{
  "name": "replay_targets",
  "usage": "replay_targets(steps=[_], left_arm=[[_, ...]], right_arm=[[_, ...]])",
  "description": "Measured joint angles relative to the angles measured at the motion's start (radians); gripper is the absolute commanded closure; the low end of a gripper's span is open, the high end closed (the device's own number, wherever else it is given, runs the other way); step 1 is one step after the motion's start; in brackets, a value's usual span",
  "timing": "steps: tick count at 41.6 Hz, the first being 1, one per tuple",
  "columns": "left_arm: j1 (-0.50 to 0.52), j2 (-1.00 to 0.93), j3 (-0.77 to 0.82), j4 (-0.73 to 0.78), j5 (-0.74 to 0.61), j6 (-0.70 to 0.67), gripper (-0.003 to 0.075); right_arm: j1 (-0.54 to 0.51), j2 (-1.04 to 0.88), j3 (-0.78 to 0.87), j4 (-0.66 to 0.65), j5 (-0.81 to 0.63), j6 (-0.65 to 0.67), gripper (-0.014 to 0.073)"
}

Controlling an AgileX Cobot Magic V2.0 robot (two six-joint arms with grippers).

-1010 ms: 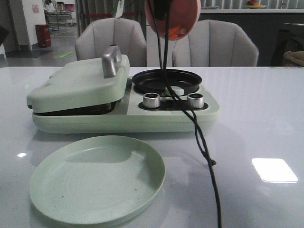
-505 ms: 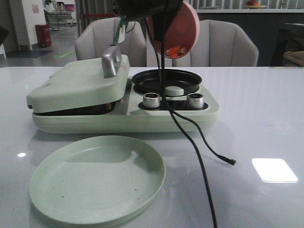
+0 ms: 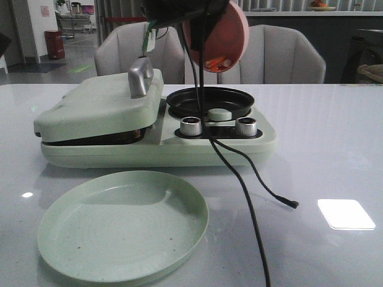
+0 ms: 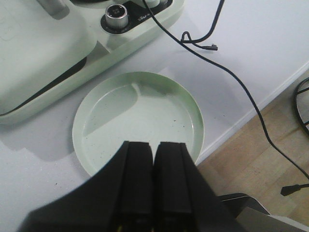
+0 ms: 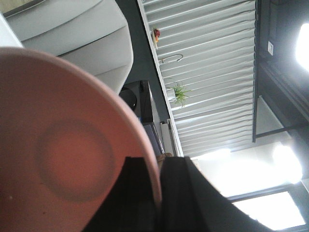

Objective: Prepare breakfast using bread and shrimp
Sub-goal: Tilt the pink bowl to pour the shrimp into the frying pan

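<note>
While pink bowl is gripped at rim by right gripper, tipped steeply, shrimp is seen at low edge, directly above black pan. Left gripper closed, empty, off to side of green plate. Bread not seen.

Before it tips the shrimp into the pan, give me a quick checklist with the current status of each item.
1. Right gripper clamped on the pink bowl rim: ok.
2. Shrimp at the bowl's lower edge, not yet out: ok.
3. Bowl directly above the black pan: cannot tell from one front view.
4. Pan free of food: ok.
5. Left gripper shut, away from the pan, off to the side of the green plate: ok.
6. Bread in place: cannot tell, none visible.
</note>
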Motion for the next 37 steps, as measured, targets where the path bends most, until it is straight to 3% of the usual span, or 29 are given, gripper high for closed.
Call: replay_targets(steps=[24,37], left_arm=[[0.000,0.000,0.000,0.002,0.000,0.000,0.0619],[0.000,0.000,0.000,0.008,0.000,0.000,0.0619]], right_arm=[[-0.002,0.077,-0.058,0.010,0.027,-0.056,0.0549],[0.000,0.024,-0.060,0.004,0.041,-0.061,0.0549]])
